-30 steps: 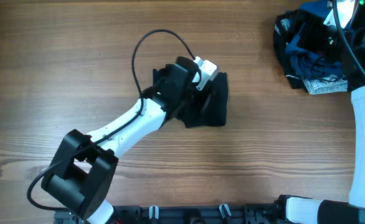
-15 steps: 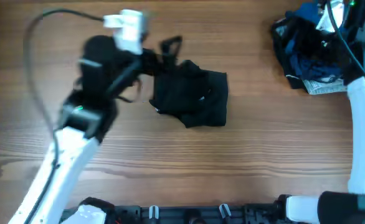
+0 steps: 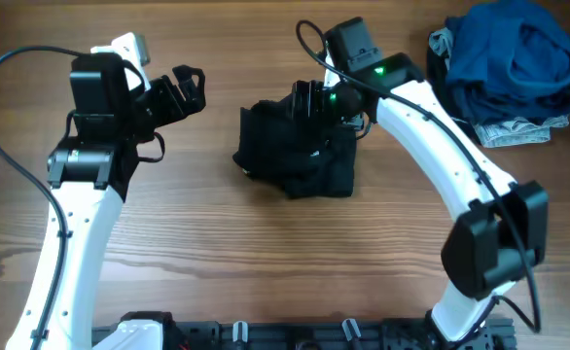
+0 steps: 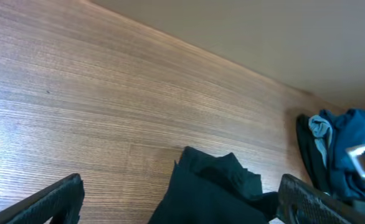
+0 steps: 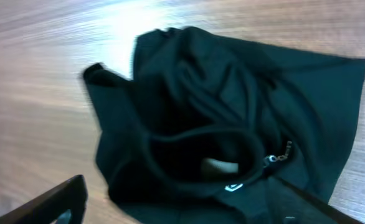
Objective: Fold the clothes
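Observation:
A crumpled black shirt (image 3: 300,156) lies on the wooden table (image 3: 217,233) near the middle. My right gripper (image 3: 306,103) hovers over its upper edge, open, fingers straddling the collar and small white logo (image 5: 232,187). The wrist view shows the shirt (image 5: 232,87) bunched in folds beneath my right gripper (image 5: 182,199). My left gripper (image 3: 186,87) is open and empty, off to the shirt's left. In the left wrist view the shirt (image 4: 213,193) lies ahead between the fingers of my left gripper (image 4: 181,186).
A heap of blue and grey clothes (image 3: 509,58) sits at the table's back right corner, also seen as the heap (image 4: 344,143) from the left wrist. Black cables loop from both arms. The table's front edge carries a dark rail (image 3: 295,335).
My left gripper opened, let go of the black shirt and pulled back up and to the left. My right arm swung from the clothes heap over to the black shirt.

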Tool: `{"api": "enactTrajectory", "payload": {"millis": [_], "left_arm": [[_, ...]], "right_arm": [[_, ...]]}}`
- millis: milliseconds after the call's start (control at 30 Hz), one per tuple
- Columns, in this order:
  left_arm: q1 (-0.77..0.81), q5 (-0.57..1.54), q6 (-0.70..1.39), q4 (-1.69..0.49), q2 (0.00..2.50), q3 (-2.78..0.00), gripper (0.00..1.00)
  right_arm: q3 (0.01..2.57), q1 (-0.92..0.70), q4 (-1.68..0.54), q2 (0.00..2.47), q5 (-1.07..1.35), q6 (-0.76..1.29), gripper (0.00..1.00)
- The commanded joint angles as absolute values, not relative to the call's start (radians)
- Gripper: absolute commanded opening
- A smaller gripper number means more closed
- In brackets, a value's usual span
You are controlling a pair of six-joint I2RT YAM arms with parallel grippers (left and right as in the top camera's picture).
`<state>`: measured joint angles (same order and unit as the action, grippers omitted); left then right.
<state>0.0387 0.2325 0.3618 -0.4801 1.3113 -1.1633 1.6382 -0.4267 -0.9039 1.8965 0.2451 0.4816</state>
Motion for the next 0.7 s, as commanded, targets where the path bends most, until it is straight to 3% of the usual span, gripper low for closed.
{"api": "enactTrajectory", "payload": {"millis": [0, 433, 467, 500, 567, 600, 667], "left_arm": [[0.034, 0.226, 0.374, -0.487, 1.330, -1.163, 1.00], [0.034, 0.226, 0.374, -0.488, 1.331, -1.163, 1.00], [0.034, 0.226, 0.374, -0.489, 1.331, -1.163, 1.00], [0.034, 0.226, 0.371, -0.490, 1.331, -1.163, 1.00], [0.034, 0.222, 0.371, -0.491, 1.331, -1.163, 1.00], [0.034, 0.218, 0.371, -0.491, 1.331, -1.163, 1.00], [0.034, 0.218, 0.371, -0.491, 1.331, -1.163, 1.00]], "right_arm": [[1.634, -0.426, -0.907, 1.941, 0.199, 0.509, 0.83], [1.634, -0.423, -0.920, 1.984, 0.110, 0.515, 0.72], [1.634, -0.423, -0.926, 1.991, 0.118, 0.516, 0.64], [1.634, -0.423, -0.930, 1.996, 0.123, 0.515, 0.49], [1.634, -0.423, -0.945, 1.993, 0.132, 0.514, 0.10], [1.634, -0.421, -0.960, 1.991, 0.151, 0.505, 0.04], [1.634, -0.404, -1.020, 1.961, 0.189, 0.487, 0.05]]}}
